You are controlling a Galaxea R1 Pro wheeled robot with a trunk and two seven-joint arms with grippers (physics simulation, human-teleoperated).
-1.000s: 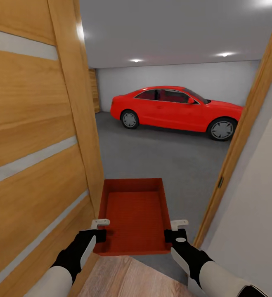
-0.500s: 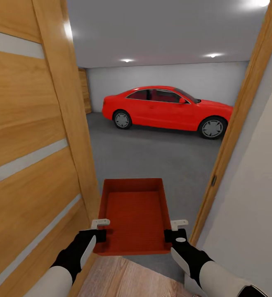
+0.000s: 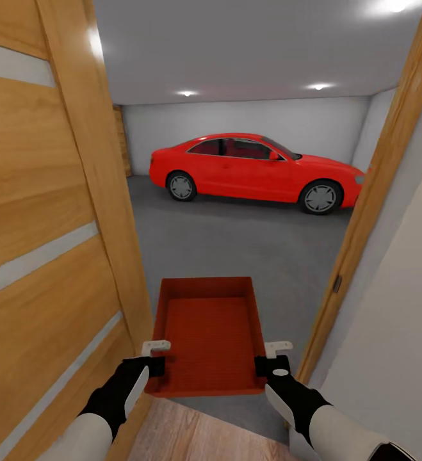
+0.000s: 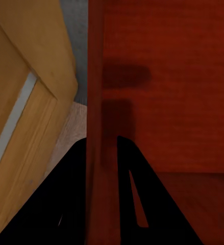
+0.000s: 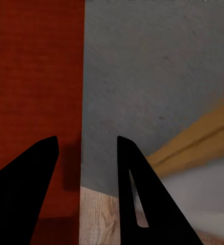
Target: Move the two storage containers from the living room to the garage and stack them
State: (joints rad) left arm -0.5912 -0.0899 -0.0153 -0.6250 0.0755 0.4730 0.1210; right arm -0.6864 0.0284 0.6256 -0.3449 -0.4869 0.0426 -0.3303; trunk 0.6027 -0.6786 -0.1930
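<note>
One storage container (image 3: 209, 333), a red-orange open bin, hangs level in front of me in the doorway to the garage. My left gripper (image 3: 154, 358) is shut on its left wall and my right gripper (image 3: 266, 358) on its right wall. The left wrist view shows the left gripper (image 4: 101, 153) pinching the wall of the container (image 4: 168, 92). In the right wrist view the right gripper (image 5: 86, 148) straddles the thin wall of the container (image 5: 35, 76), above the grey concrete floor (image 5: 157, 76). That floor (image 3: 249, 250) stretches ahead in the head view.
An open wooden door (image 3: 44, 224) stands close on my left. The wooden door frame (image 3: 364, 224) and a white wall (image 3: 396, 333) are close on my right. A red car (image 3: 255, 169) is parked at the back of the garage. Light wood planks (image 3: 191, 435) lie under me.
The whole view has shifted: the car and the door frame sit further left and more of the garage shows. The container and both grippers hold the same pose.
</note>
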